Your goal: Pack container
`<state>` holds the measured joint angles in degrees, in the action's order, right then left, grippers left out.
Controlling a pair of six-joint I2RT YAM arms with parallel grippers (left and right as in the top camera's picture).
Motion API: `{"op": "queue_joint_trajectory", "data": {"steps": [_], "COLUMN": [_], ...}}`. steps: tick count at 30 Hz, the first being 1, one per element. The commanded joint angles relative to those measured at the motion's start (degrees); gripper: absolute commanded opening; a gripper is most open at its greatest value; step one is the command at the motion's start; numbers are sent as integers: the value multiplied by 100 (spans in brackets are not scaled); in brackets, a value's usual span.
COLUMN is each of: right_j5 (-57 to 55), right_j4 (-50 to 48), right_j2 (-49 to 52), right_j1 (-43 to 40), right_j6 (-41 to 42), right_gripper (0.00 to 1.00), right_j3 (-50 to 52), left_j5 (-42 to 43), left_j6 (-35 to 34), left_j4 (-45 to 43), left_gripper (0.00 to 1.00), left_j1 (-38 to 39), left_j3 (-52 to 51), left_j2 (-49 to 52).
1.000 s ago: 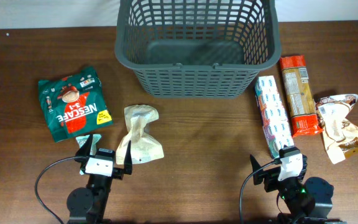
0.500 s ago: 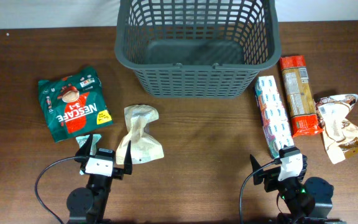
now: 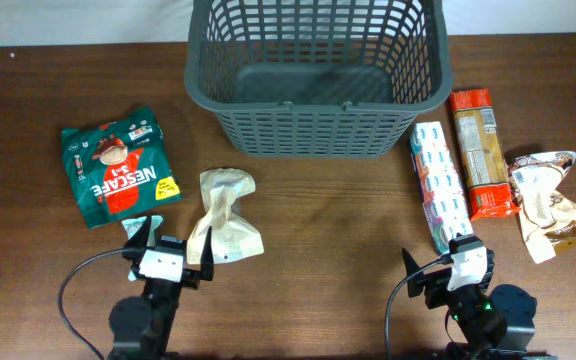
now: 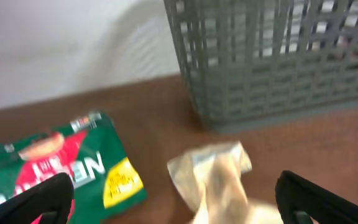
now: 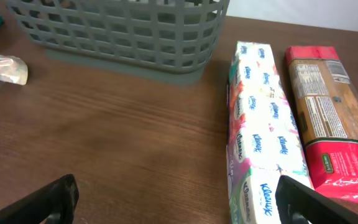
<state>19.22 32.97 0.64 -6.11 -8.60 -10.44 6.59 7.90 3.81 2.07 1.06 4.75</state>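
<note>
Container [image 3: 313, 130] sits far, empty — packing not yet begun. Left gripper [image 3: 172, 242] and right gripper [image 3: 446, 262] both spread, holding nothing; likely next — left closes over the near beige packet [image 3: 225, 215].

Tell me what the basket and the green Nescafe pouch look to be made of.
The basket looks like moulded plastic, matte dark grey: rigid, uniform lattice walls. The Nescafe pouch is probably printed plastic film, slightly glossy: it lies limp with soft wrinkles.
</note>
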Motion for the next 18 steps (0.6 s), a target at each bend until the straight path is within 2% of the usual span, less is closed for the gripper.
{"op": "queue_joint_trajectory", "data": {"steps": [1,4,5,7,12,18], "right_j5": [48,52,57,125,426,680], "right_j4": [-15,-254,-573,-1019,-1696,-1574], "right_j2": [190,575,802,1108,1888,3036], "right_j1": [48,48,48,48,48,48], "right_j6": [17,155,354,605,726,719], "right_gripper": [99,99,99,99,99,99], "right_j3": [131,142,129,70,-385,-1810], "left_j5": [-63,-57,-57,-28,367,951], "left_j6": [72,70,68,33,26,26], "left_j4": [15,-651,-1158,-1530,-1674,-1309], "left_gripper": [99,99,99,99,99,99], "left_j1": [11,11,11,11,11,24], "left_j3": [-57,-52,-35,118,1016,2747], "left_j2": [815,1674,2046,2490,3392,4704]}}
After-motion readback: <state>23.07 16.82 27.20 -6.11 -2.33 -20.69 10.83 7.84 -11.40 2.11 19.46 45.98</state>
